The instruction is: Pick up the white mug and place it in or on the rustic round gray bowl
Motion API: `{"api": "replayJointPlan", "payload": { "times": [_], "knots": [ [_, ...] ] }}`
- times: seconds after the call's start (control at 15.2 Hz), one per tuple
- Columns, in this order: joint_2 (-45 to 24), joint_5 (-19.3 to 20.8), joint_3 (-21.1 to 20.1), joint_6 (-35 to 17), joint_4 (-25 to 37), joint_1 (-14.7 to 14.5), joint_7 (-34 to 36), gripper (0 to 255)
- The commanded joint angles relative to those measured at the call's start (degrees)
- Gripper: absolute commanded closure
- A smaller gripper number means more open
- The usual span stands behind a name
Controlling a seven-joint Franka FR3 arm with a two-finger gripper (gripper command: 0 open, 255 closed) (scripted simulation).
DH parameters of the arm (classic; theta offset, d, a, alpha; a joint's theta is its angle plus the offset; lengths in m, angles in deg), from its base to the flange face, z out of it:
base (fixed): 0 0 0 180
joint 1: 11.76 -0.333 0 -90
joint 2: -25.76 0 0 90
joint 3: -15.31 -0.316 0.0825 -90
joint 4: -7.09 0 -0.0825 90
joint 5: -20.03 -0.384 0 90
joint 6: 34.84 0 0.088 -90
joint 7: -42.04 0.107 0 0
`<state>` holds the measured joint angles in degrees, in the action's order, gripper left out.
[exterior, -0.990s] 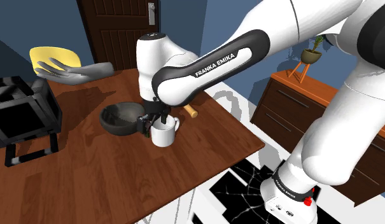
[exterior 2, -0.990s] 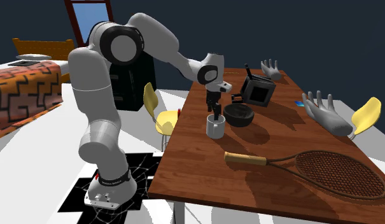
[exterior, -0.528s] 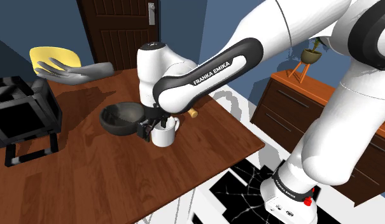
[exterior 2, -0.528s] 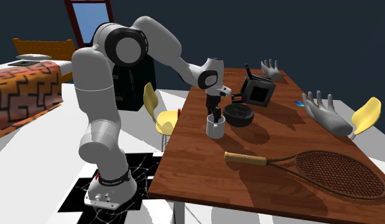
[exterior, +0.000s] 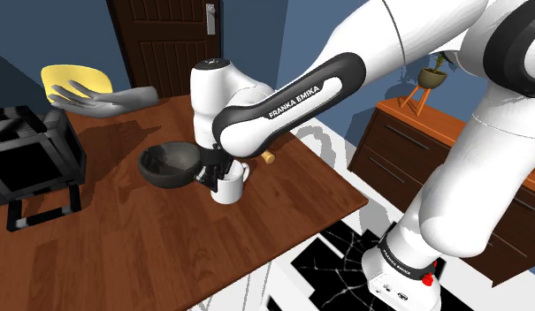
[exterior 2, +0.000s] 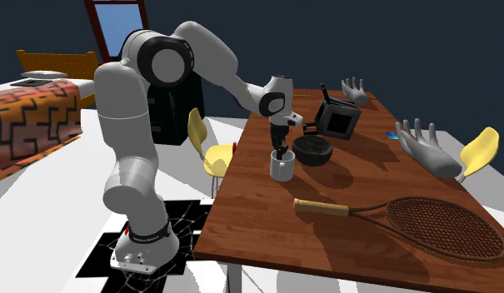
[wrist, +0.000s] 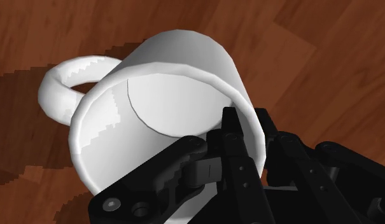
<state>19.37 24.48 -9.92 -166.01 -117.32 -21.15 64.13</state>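
Shut with the pincer [wrist: 248, 122] onto the wall of the white mug [wrist: 178, 57]: narrowed to that wall's thickness, one black finger inside the rim, the other outside, both against it. Standing upright on the worktop [wrist: 312, 51], brown with a wood grain. Plain glossy white all over (no print, no chip to be seen), with a thick loop handle on the side away from the fingers.

In the shoulder view, set near the worktop's right edge, just beside the round dark grey bowl [exterior: 168, 164], which lies to the mug's left. Farther left, a black box-like frame [exterior: 31, 159] on the worktop. At the far end, a grey sculpted hand [exterior: 102, 99] in front of a yellow chair [exterior: 66, 79]. Beyond that, blue walls and a dark panelled door [exterior: 168, 35]. To the right, a wooden dresser [exterior: 407, 141] with a small potted plant [exterior: 431, 75] on top.

From the second exterior view, facing the arm from the worktop's other end: a racket [exterior 2: 433, 225] lying at the near end. Off to the left, on a white floor, a bed [exterior 2: 25, 116] with a patterned cover. Behind the arm, a red-framed window [exterior 2: 117, 21].
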Motion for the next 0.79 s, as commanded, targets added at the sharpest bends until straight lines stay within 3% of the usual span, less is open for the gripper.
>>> {"api": "replayJointPlan", "payload": {
  "times": [0.0, 0.33, 0.73],
  "knots": [
    [0.0, 0.0, 0.0, 0.0, 0.0, 0.0, 0.0, 255],
    [0.0, 0.0, 0.0, 0.0, 0.0, 0.0, 0.0, 255],
    [2.7, -1.7, -0.2, 4.3, 1.9, 0.2, -1.2, 255]
  ]
}}
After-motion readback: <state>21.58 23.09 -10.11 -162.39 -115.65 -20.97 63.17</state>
